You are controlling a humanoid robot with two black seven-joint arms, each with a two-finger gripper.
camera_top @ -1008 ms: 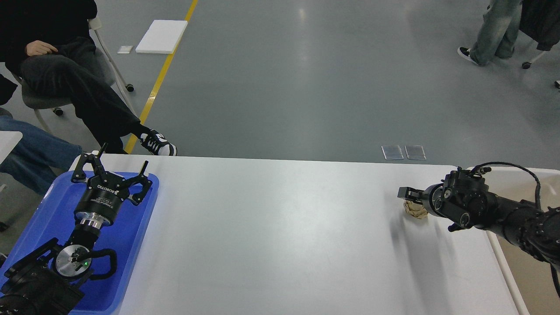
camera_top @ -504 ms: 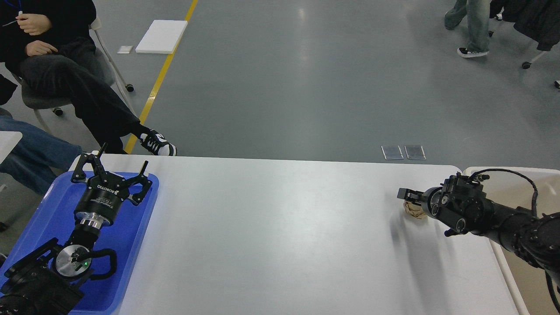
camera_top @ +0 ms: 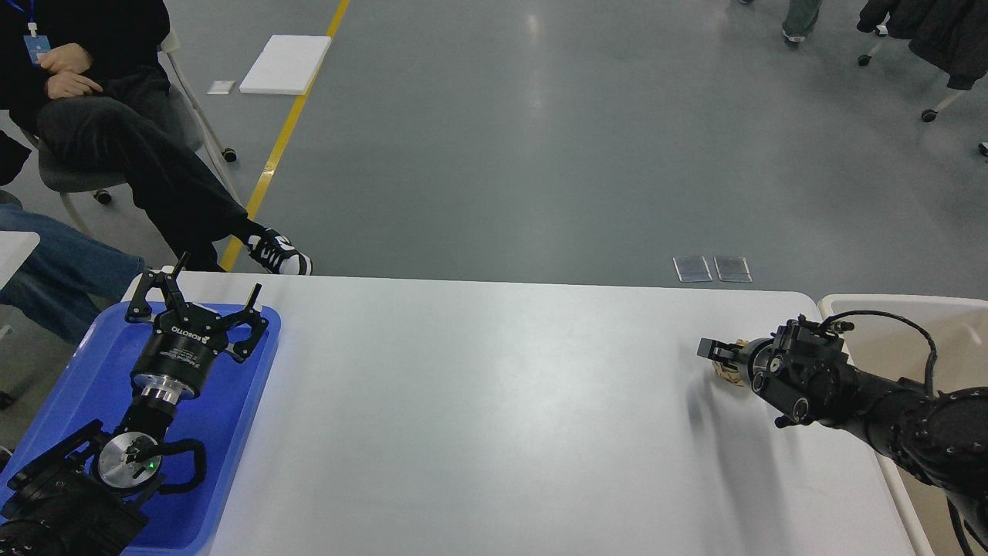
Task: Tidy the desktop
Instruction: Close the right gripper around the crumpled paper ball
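Observation:
The white desktop (camera_top: 494, 417) fills the lower part of the head view. A small crumpled tan paper wad (camera_top: 728, 374) lies on it near the right edge. My right gripper (camera_top: 706, 350) points left and sits low right over the wad, which is mostly hidden behind the wrist. Its fingers are dark and seen side-on, so I cannot tell how the jaws stand or whether they hold the wad. My left gripper (camera_top: 218, 279) is open and empty above the blue tray (camera_top: 85, 386) at the left end.
A beige bin with a cream rim (camera_top: 888, 305) stands against the desktop's right end, under my right arm. Seated people (camera_top: 116, 147) are close beyond the far left corner.
My right gripper has dropped a little, covering more of the paper wad. The left arm has not moved.

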